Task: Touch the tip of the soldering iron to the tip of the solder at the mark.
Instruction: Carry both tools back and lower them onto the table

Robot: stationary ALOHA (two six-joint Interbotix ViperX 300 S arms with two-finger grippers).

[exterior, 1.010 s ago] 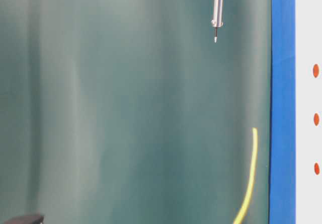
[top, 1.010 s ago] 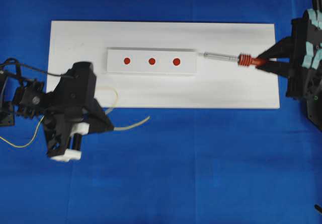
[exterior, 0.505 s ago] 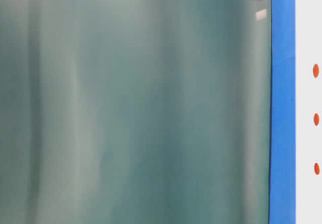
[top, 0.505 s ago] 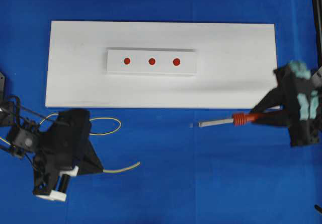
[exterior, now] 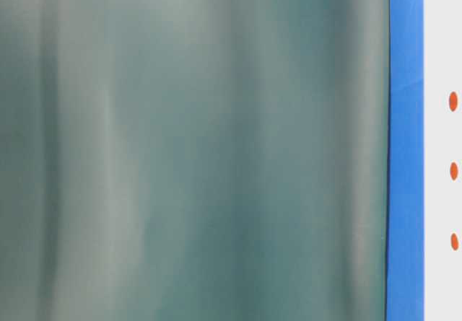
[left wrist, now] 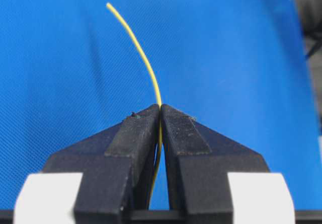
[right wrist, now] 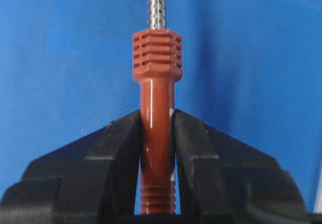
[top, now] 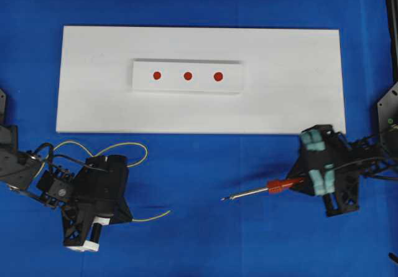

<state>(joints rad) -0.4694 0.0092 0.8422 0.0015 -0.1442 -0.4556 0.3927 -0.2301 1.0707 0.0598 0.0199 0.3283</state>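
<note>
Two tools gripped: left gripper (left wrist: 161, 108) clamps solder (left wrist: 138, 48); right gripper (right wrist: 157, 121) clamps soldering iron (top: 264, 190). Both off-board; next, carry tips to a red mark (top: 188, 76).

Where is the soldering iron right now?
In the overhead view the soldering iron is lower right, over blue cloth below the white board, held by the right gripper, tip pointing left.
</note>
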